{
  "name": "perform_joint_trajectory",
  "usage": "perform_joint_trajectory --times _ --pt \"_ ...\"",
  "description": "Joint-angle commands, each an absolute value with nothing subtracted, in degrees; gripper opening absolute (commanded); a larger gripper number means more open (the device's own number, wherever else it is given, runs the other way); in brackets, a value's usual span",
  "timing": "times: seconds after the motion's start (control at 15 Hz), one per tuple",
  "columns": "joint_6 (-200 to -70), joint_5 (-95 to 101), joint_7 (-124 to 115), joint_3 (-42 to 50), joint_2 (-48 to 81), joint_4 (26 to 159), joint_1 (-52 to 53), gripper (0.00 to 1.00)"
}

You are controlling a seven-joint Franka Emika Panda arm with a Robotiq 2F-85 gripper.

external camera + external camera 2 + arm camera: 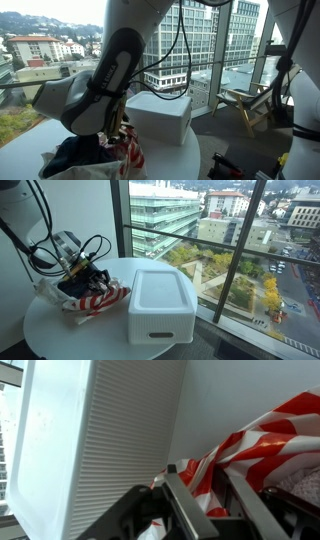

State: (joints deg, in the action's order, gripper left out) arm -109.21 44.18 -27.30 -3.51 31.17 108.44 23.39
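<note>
A red-and-white striped plastic bag (272, 438) lies bunched on the round white table (60, 332), next to a white lidded plastic bin (90, 440). My gripper (198, 468) hangs low over the pile, its jaws apart, with a fold of the striped bag lying between the two fingers. In both exterior views the gripper (86, 280) is at the bag (101, 301), just beside the bin (158, 305). The arm hides most of the gripper (116, 126) where it meets the bag (128, 152). A dark garment (75, 156) lies in the same pile.
The bin (160, 115) takes up the table's window side. Floor-to-ceiling glass stands close behind the table, whose rim (100, 352) curves off near the pile. A wooden folding chair (245, 105) stands on the floor beyond, and cables trail from the arm (100, 80).
</note>
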Motion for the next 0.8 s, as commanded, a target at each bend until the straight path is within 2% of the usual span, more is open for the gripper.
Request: perform_joint_trajectory --times 0.0,0.27,0.73 --pt "-107.4 38.9 -22.3 -6.7 26.4 107.3 20.9 0.72" --pt "-108.4 26.5 -14.8 -9.5 21.5 104.8 18.3 0.99" --pt "-106.9 4.9 -3.9 -12.3 17.5 101.8 15.9 1.0"
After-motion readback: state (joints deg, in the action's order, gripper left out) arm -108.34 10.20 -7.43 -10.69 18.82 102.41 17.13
